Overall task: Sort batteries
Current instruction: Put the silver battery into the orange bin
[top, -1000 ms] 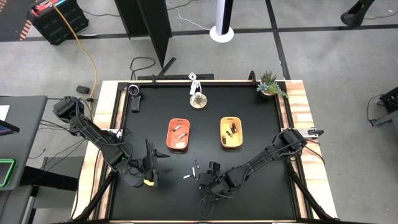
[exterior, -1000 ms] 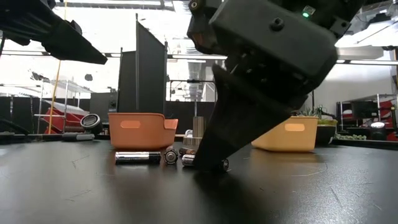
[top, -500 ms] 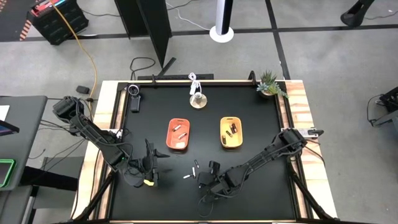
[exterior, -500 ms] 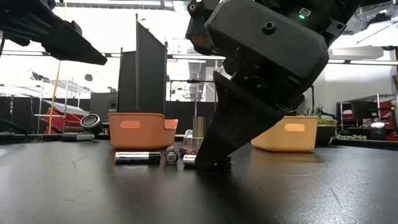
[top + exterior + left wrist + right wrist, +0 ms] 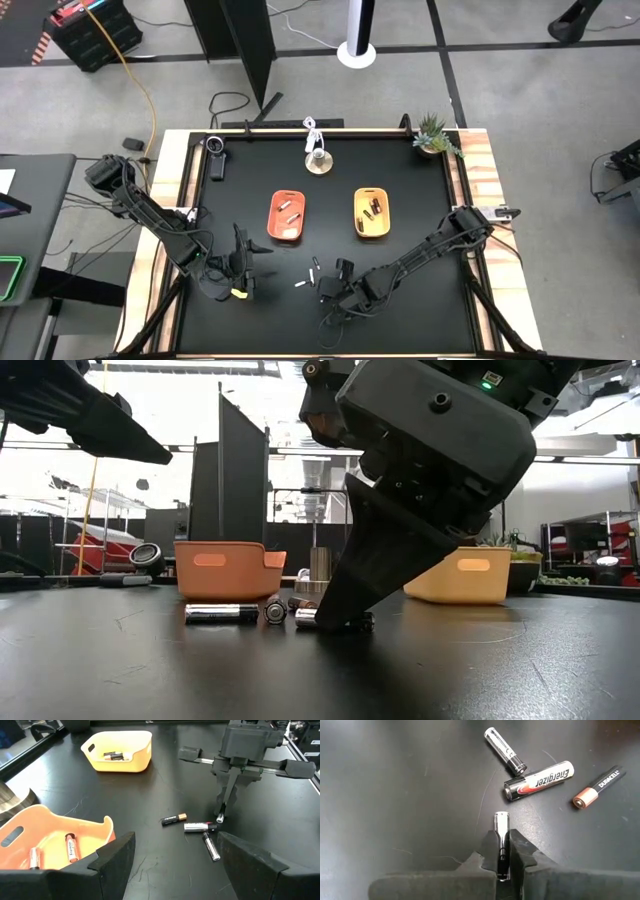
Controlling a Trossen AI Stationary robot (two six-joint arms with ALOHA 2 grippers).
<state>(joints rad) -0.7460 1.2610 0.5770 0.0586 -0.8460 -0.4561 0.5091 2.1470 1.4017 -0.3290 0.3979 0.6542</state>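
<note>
- Right hand point(image 5: 502, 851): lowered to the black worktop point(image 5: 410, 300) near its front edge, fingertips closed on a slim silvery battery point(image 5: 501, 827). The cell lies between the two fingers, with one end projecting past the tips. In the low view the same hand point(image 5: 345, 622) tapers down to the surface, and its tips meet the worktop at the clamped cell.
- Loose batteries: three cells lie on the worktop just beyond the gripped one. These are a silver-and-black cell point(image 5: 505, 750), a larger dark cell with red and silver marking point(image 5: 538, 780), and a black cell with a coppery end point(image 5: 599, 786). The first two lie close together, nearly touching at one end; the coppery one lies apart from them.
- Left hand point(image 5: 170, 857): held above the worktop on the left side, near the front; fingers spread wide apart, nothing between them. It faces the loose cells and the right arm.
- Orange tray point(image 5: 287, 216): left of centre on the worktop. It holds light cells with reddish marks; two are visible in the left wrist view point(image 5: 71, 847).
- Yellow tray point(image 5: 372, 215): right of centre, well apart from the orange tray. It holds dark cells point(image 5: 114, 755).
- Small potted plant point(image 5: 434, 134): at the far right corner of the worktop.
</note>
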